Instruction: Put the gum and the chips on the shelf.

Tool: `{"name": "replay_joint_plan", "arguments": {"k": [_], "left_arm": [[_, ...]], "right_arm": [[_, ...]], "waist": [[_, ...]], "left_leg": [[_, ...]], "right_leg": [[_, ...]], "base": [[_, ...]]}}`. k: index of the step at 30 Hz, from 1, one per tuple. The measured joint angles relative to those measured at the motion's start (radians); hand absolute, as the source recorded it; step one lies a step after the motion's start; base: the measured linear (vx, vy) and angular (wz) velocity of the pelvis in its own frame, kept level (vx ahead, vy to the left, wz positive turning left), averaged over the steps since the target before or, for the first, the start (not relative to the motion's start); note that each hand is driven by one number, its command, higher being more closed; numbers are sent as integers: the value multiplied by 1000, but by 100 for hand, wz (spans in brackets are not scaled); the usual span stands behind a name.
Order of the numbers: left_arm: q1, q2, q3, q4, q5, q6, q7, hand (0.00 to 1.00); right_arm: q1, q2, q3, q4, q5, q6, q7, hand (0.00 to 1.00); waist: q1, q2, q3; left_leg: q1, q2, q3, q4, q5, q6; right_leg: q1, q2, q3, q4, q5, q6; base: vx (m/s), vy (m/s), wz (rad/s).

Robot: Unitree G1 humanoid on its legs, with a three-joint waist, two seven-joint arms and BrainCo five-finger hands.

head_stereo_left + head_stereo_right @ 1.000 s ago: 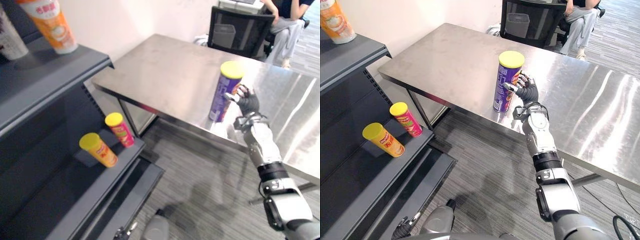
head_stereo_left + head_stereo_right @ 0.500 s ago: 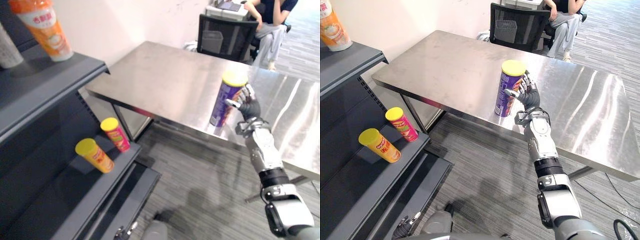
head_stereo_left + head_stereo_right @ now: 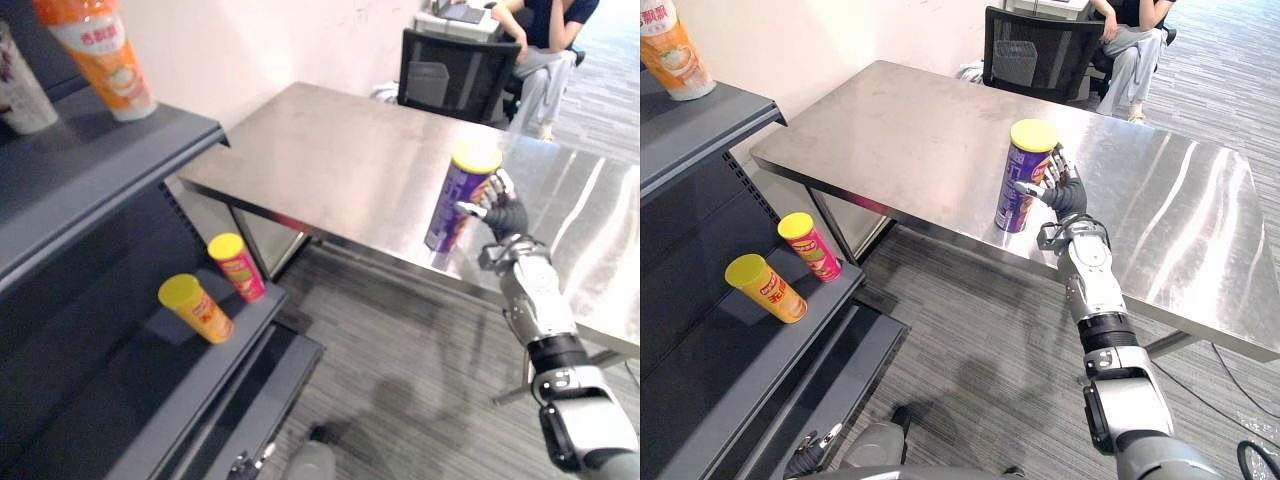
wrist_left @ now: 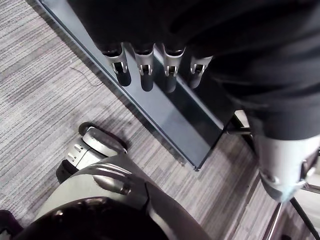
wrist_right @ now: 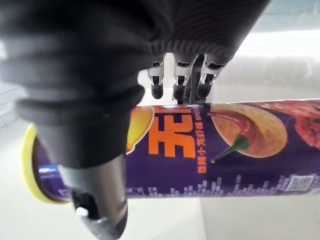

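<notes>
A tall purple chips can (image 3: 460,195) with a yellow lid stands upright near the front edge of the steel table (image 3: 340,160). My right hand (image 3: 503,215) is right beside it on its right side. In the right wrist view the can (image 5: 225,150) lies between the thumb and the straight fingers (image 5: 179,80), which are not curled round it. My left hand (image 4: 145,70) hangs low over the floor by the shelf's base, fingers relaxed and empty.
A dark grey shelf (image 3: 120,150) stands at the left. On its lower board are a yellow-orange can (image 3: 195,305) and a red can (image 3: 238,265). An orange tube (image 3: 100,55) stands on the upper board. A black chair (image 3: 455,75) and a seated person (image 3: 545,50) are behind the table.
My right hand's fingers have straightened off the purple can, which stays upright on the table. The whole view has shifted a little.
</notes>
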Motion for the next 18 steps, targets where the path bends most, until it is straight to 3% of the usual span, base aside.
{"name": "replay_joint_plan", "arguments": {"k": [4,16,17,18], "left_arm": [[0,-1,0,-2,-2,0,0,0],[1,0,2,-22,-33,-9,-1,0],[0,1,2,-23,-37,-10,-1,0],[0,1,2,-23,-37,-10,-1,0]], "right_arm": [[0,-16,0,0,-2,20,1,0],[-46,-23,-2,5,-38,22,14,0],[-46,-23,-2,5,-38,22,14,100],[-46,-23,-2,5,-38,22,14,100]], "waist": [[4,0,0],[18,-18,11],[20,-20,12],[19,-20,12]], "left_leg": [[-11,-2,-14,4,0,0],[-36,-10,-24,20,0,0],[-40,-10,-25,21,0,0],[-46,-10,-26,26,0,0]], "right_leg": [[-2,-1,-12,6,-1,0],[-48,-36,-27,108,-64,2],[-50,-36,-27,109,-66,-1],[-53,-36,-29,111,-67,-2]], "base": [[10,-3,7],[-14,-9,6],[0,0,0],[-3,-13,4]]}}
